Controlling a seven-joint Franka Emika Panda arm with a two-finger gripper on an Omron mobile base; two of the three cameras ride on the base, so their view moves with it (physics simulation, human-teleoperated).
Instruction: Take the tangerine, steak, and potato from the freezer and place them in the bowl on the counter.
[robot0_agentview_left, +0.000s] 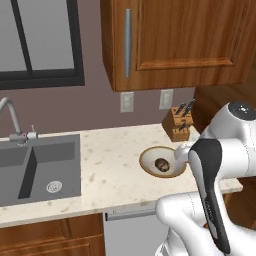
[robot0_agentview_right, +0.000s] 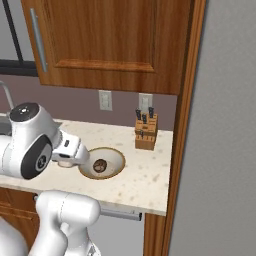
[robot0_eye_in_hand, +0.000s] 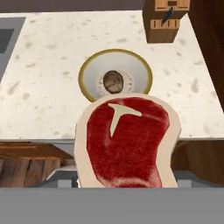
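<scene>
The steak (robot0_eye_in_hand: 127, 144), a red slab with a white fat rim, sits close up in the hand view and hides the fingertips; my gripper (robot0_agentview_right: 67, 159) is shut on it. It hangs over the front edge of the counter (robot0_agentview_left: 110, 170), just short of the bowl (robot0_eye_in_hand: 87, 74). The tan bowl (robot0_agentview_left: 150, 167) holds the dark brown potato (robot0_eye_in_hand: 113, 82), which also lies in sight from both sides (robot0_agentview_left: 161, 164) (robot0_agentview_right: 100, 165). On the right rises the grey side of the freezer (robot0_agentview_right: 220, 125). The tangerine is out of view.
A wooden knife block (robot0_agentview_left: 179, 125) stands against the wall behind the bowl. The grey sink (robot0_agentview_left: 35, 170) with its faucet (robot0_agentview_left: 12, 120) takes the counter's left end. A wall cabinet (robot0_agentview_left: 175, 40) hangs overhead. A white dishwasher front (robot0_agentview_left: 130, 235) sits below the counter.
</scene>
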